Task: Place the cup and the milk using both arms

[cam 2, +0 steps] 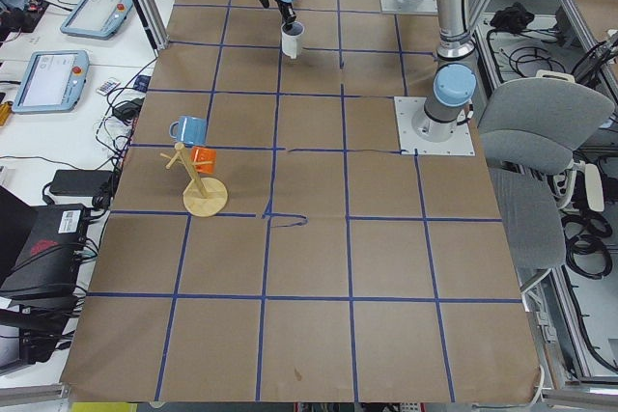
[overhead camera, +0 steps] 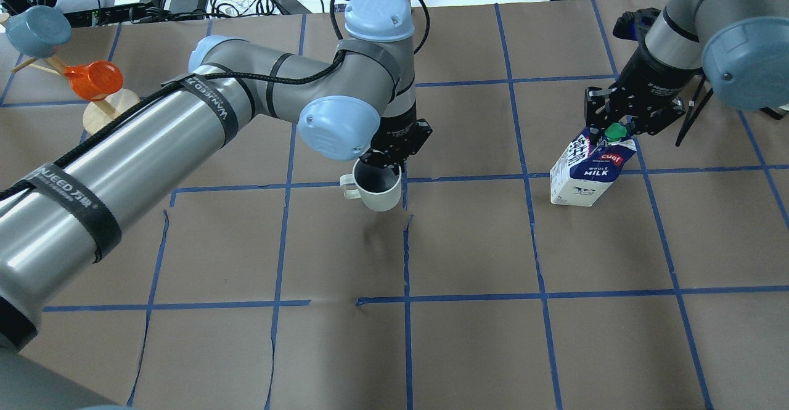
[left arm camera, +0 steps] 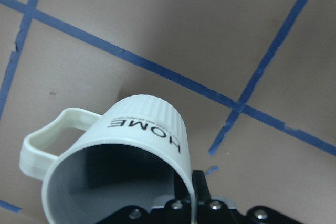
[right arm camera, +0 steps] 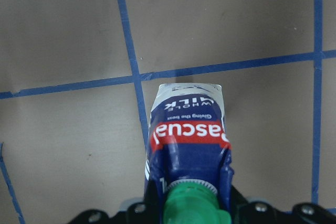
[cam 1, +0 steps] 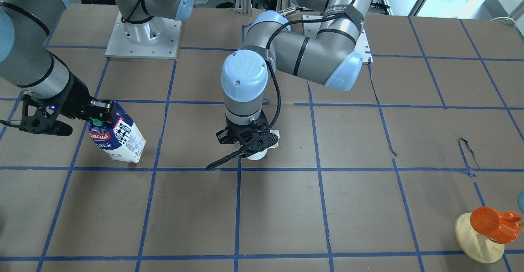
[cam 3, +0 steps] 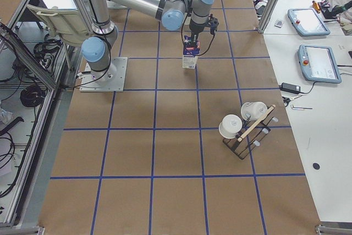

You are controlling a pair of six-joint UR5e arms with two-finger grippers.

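White cup [overhead camera: 381, 195] upright, handle [overhead camera: 349, 187] leftward, milk [overhead camera: 582, 179] cap [overhead camera: 614, 131] uppermost

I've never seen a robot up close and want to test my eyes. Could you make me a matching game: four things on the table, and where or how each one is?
Things:
1. white mug
2. milk carton
3. orange cup
4. blue cup

Where or how:
A. hanging high on the wooden stand
B. gripped at its rim by the left claw
C. hanging lower on that stand
D. tilted, gripped at its top by the right claw

Pairs: 1-B, 2-D, 3-C, 4-A
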